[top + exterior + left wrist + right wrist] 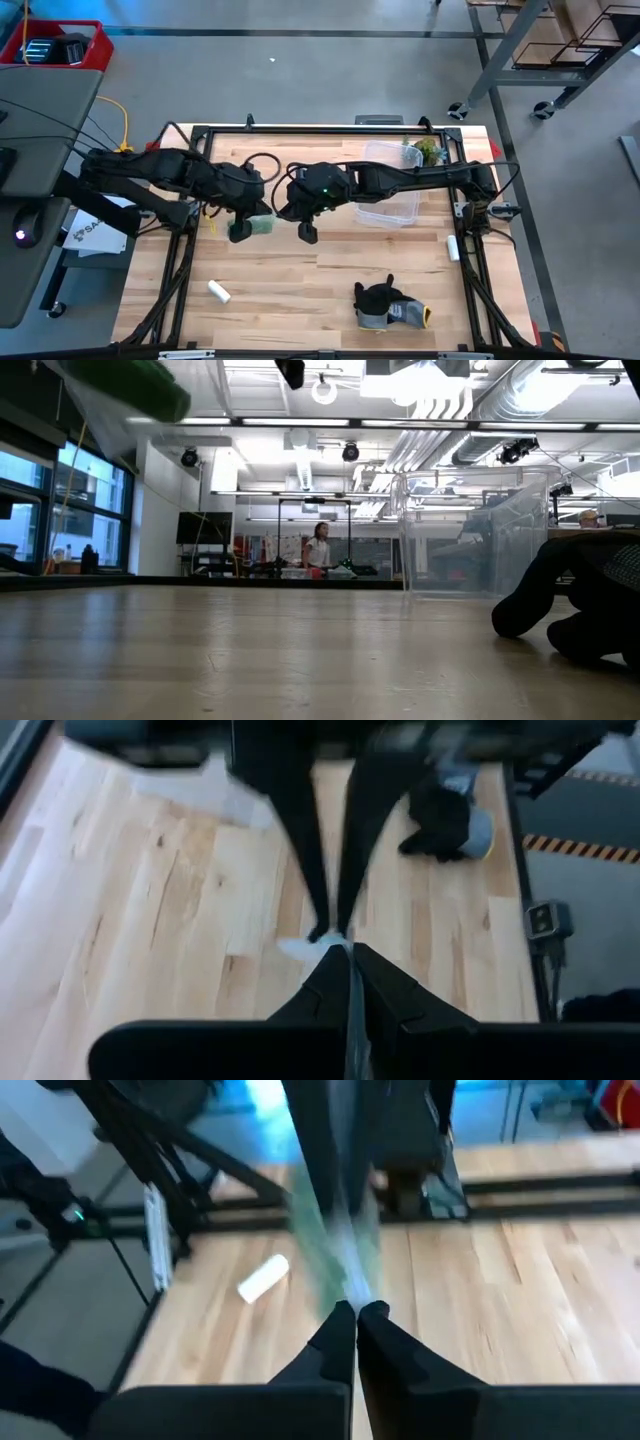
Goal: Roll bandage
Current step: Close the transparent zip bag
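Bright ceiling lights [430,385] glare overhead; both wrist views are motion-blurred.

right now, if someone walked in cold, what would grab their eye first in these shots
The two dark arms meeting over the middle of the wooden table, with the left gripper shut on the bright green fabric bandage and the right gripper shut just beside it. Next, the clear plastic bin toward the table's far right, the dark grey glove near the front edge, and a small white cylinder front left.
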`<control>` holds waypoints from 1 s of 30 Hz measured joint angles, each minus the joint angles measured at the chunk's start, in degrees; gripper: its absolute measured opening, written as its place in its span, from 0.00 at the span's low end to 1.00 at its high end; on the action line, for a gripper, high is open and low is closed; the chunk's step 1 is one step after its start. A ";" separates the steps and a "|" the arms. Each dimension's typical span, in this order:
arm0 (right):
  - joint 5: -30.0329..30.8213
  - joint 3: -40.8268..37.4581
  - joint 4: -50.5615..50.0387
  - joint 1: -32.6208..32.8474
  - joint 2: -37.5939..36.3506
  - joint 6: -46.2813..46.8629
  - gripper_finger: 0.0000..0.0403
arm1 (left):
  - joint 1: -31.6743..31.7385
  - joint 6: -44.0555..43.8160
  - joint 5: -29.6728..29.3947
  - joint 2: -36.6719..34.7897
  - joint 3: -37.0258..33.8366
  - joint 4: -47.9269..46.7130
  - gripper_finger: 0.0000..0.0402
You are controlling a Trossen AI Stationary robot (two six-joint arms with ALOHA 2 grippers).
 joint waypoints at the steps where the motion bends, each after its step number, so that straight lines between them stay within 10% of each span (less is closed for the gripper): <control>1: 0.21 0.00 -1.20 0.00 0.00 0.00 0.00 | 0.00 0.00 0.00 -0.19 0.46 0.21 0.00; 16: 5.04 -0.22 -0.35 -0.29 -1.80 6.30 0.01 | 0.00 1.44 0.44 -1.59 1.16 -5.05 0.00; 30: 1.39 -0.24 3.86 1.95 -1.75 -0.58 0.44 | -0.13 10.42 1.83 -1.77 1.16 -4.81 0.00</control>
